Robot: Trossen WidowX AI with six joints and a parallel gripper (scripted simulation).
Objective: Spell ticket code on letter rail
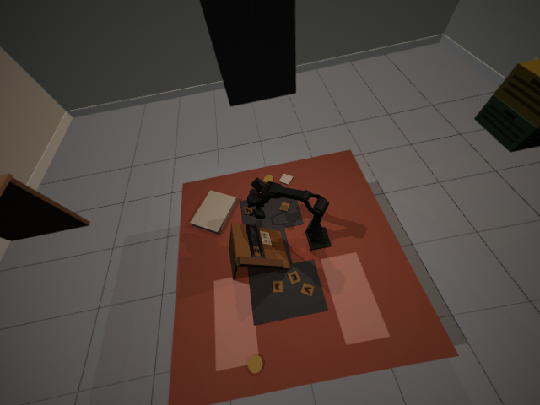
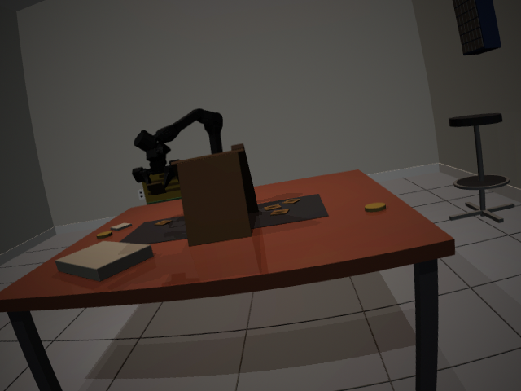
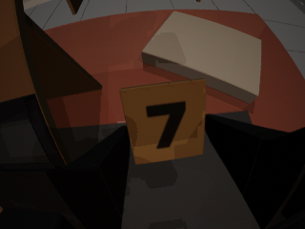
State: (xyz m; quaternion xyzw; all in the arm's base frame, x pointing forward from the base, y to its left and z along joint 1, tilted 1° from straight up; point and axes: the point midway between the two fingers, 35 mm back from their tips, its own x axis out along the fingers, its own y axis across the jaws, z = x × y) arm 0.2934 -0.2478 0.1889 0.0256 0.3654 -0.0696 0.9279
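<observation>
Wrist view: clamped on 7 tile (image 1: 248, 211) (image 3: 165, 126), one finger each side, glyph square to camera. Held off the tabletop (image 1: 348, 196) (image 2: 311, 248) (image 3: 114, 62), near open end of rail (image 1: 252, 235) (image 3: 34, 121) on board (image 1: 281, 248) (image 2: 214, 202) (image 3: 13, 62); not in rail. Already in rail, toward far end: seated tile (image 1: 256, 251), letter too small to call. Too small to read too: ticket (image 1: 265, 238), so can't confirm order. Lying beyond board: loose tiles (image 1: 294, 277) (image 2: 291, 200). Also lying flat, near side: spare tile (image 1: 284, 206) (image 2: 163, 222).

Probably mid-insert on second tile, staging at mouth. Next: match tilt to rail, line up with channel, slide in until touching seated tile, then release. Watch for catching an edge at mouth, twisting in grip, or brushing block (image 1: 213, 211) (image 2: 102, 254) (image 3: 205, 52).
</observation>
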